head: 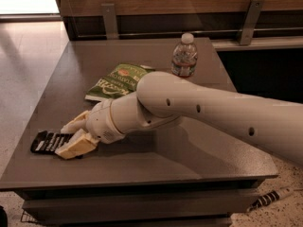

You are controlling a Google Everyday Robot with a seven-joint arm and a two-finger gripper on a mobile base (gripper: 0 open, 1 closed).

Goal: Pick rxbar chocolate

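Observation:
The rxbar chocolate, a small flat black wrapper with white lettering, lies near the front left corner of the grey table. My gripper reaches in from the right at table height. Its two cream fingers are closed on the bar's right end, one on each long side. The bar's left half sticks out past the fingertips and rests on the table. The fingers hide the bar's right end.
A green chip bag lies behind the gripper, partly covered by my arm. A water bottle stands at the back right. A wooden wall with metal brackets runs behind the table. The floor lies to the left.

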